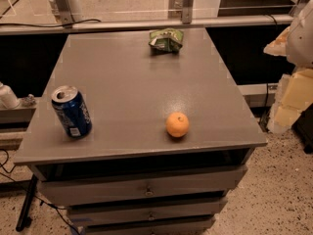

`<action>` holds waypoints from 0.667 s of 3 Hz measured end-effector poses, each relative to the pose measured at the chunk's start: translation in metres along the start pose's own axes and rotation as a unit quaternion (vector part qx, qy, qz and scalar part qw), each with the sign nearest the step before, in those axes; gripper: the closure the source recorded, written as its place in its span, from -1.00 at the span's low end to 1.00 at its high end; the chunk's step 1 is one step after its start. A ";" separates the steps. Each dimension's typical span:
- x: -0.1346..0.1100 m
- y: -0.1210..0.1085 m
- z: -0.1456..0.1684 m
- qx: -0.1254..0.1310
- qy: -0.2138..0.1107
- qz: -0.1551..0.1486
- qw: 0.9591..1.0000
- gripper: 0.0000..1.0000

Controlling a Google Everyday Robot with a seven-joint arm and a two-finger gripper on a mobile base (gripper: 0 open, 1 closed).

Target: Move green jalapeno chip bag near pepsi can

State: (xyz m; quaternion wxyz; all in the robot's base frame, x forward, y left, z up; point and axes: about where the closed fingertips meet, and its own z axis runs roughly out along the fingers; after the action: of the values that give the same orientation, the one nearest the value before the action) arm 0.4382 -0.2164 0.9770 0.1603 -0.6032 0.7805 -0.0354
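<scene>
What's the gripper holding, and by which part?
Nothing visibly held. Gripper at the right edge of view; green jalapeno chip bag, pepsi can and orange sit free on the table.

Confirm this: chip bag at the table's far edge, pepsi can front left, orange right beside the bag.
Wrong about the orange. The camera view shows the orange near the front edge, well apart from the green jalapeno chip bag at the far edge; the pepsi can stands front left. The tool is off the table, at the right edge of view.
</scene>
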 end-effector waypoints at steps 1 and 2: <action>0.000 0.000 0.000 0.000 0.000 0.000 1.000 -1.00; -0.015 -0.018 0.004 0.009 -0.041 -0.003 0.999 -1.00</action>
State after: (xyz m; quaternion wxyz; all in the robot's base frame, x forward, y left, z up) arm 0.4593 -0.2064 0.9811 0.1974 -0.6050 0.7712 -0.0187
